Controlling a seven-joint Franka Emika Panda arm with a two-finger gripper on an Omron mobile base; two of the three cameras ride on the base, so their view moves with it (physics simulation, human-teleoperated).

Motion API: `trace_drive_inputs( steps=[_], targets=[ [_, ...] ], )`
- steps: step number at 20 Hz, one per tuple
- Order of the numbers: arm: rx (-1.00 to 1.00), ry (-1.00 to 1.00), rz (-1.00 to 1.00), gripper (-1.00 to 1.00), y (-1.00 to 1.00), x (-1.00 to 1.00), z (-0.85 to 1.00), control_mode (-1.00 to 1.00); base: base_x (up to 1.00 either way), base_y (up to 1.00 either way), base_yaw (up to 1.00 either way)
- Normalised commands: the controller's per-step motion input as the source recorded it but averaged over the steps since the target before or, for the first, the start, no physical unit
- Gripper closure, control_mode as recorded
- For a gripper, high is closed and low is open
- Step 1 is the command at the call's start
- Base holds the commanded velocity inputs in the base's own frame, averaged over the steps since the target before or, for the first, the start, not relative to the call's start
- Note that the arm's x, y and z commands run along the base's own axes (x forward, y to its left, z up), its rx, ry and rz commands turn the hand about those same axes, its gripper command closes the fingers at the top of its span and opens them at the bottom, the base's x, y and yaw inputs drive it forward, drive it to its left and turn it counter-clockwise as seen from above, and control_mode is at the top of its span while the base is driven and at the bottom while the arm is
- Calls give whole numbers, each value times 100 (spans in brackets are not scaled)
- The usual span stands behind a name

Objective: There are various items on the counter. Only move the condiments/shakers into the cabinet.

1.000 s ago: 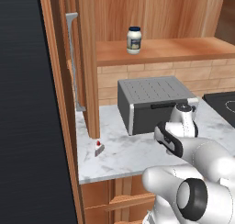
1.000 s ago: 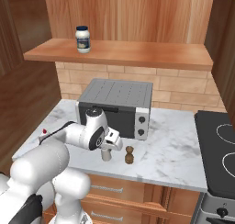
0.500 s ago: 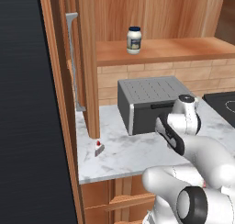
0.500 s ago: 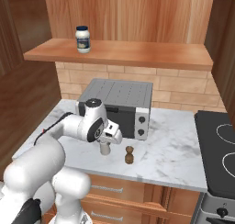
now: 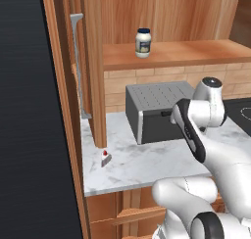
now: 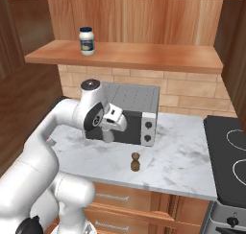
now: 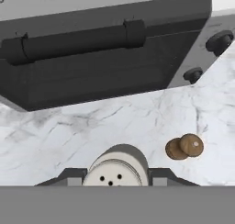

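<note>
Marbled white-grey counter (image 6: 185,158) carries, from left to right in the right base view, a tiny red-topped white wedge (image 5: 105,157) near the left edge, then my gripper (image 6: 109,135) in front of the dark grey toaster oven (image 6: 129,114), then the brown pepper mill (image 6: 136,162) standing free, apart from me. My jaws are closed part-way on the light-grey shaker (image 7: 118,169); in the hand view its perforated top sits between my finger tips, lifted off the stone. Up on the cabinet (image 6: 144,55) shelf, left end, stands the white jar (image 6: 87,40) with dark blue lid; its label is too small to read.
</note>
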Motion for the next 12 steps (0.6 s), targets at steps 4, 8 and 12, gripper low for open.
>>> trace_drive_inputs(
  steps=[4, 8, 12],
  targets=[
    [0, -23, 0, 100, -2, -18, 100, -100, 0, 0, 0],
    [0, -22, 0, 100, -1, -21, 100, -100, 0, 0, 0],
    [-2, -35, 5, 100, -13, -24, 100, -100, 0, 0, 0]
  ],
)
